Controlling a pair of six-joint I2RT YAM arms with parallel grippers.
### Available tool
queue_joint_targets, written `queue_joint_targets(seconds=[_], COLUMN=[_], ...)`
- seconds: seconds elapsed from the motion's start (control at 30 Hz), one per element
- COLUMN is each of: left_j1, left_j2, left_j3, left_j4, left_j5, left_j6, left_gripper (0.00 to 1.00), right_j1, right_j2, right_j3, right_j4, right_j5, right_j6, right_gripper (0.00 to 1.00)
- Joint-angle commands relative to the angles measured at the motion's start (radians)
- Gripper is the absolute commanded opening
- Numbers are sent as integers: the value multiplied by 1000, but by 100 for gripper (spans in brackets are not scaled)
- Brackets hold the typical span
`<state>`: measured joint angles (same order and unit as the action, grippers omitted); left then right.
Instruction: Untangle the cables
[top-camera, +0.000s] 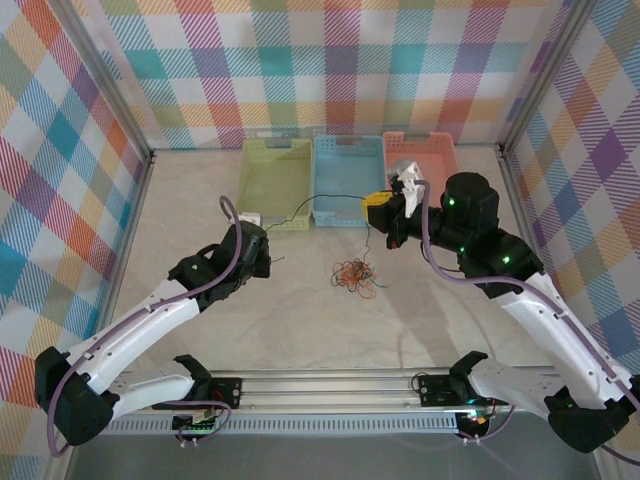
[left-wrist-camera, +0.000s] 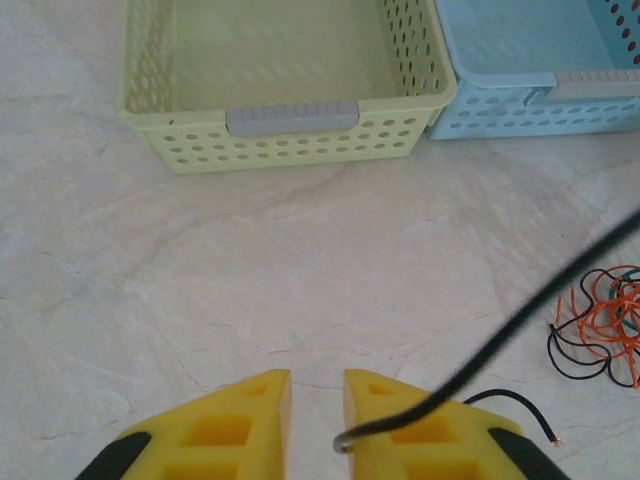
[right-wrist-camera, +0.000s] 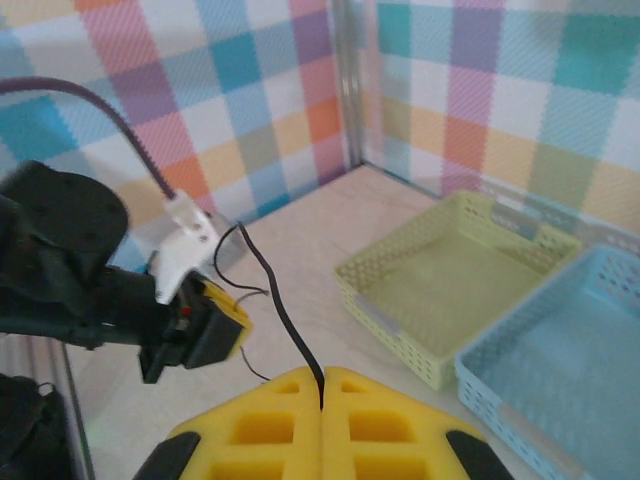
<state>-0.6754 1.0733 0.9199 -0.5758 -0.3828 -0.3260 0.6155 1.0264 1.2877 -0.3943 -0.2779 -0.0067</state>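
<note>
between the two arms, near the middle of the surface (top-camera: 300, 320), the cables lie as a small loose knot (top-camera: 352, 275) of orange-red, black and darker strands, just in front of the blue basket (top-camera: 345, 185). one black cable (left-wrist-camera: 520, 325) spans the air from arm to arm; whether it is free of the knot i cannot tell. the right gripper (right-wrist-camera: 322, 395) is fully closed, with that black cable pinched in the seam between its yellow fingers (right-wrist-camera: 260, 420). the left gripper (left-wrist-camera: 317, 415) stands a narrow crack apart with nothing in the gap. the cable rests across the face of one finger, so it looks laid on rather than held.

these strands look very light, thin and limp, with just enough spring to keep a curl. under a pull they will likely slip through smooth pads, or drag the whole knot along, since it weighs next to nothing. the best hold, i judge, is close to a free end or on a loop standing proud of the knot, laid squarely across the pads, while the other gripper pulls the opposite way. a pinch into the middle of the pile would probably catch several strands at once.
</note>
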Motion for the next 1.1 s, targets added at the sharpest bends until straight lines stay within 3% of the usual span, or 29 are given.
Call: queue_joint_targets(seconds=[0.0, 0.17, 0.33, 0.53, 0.77, 0.93, 1.07], left_j1=[10, 10, 10, 10, 10, 10, 10], left_j2=[1, -18, -31, -50, -75, -121, -186], left_j3=[0, 7, 4, -14, -28, -43, -60], left_j4=[-6, -19, -22, -30, -26, -51, -63], left_j5=[1, 13, 46, 35, 65, 112, 177], left_j6=[-9, -7, -10, -13, -24, -30, -50], left_gripper=[25, 31, 30, 30, 32, 54, 65], right_j1=[-2, -4, -3, -2, -2, -3, -10], right_j2=[17, 11, 14, -1, 67, 122, 171], right_j3=[61, 112, 154, 132, 163, 165, 193], right_j4=[97, 103, 101, 238, 219, 212, 191], right_j5=[-106, -95, -14, -61, 77, 243, 323], right_j6=[-44, -158, -323, -366, -290, -225, -169], right_gripper=[0, 0, 0, 0, 0, 0, 0])
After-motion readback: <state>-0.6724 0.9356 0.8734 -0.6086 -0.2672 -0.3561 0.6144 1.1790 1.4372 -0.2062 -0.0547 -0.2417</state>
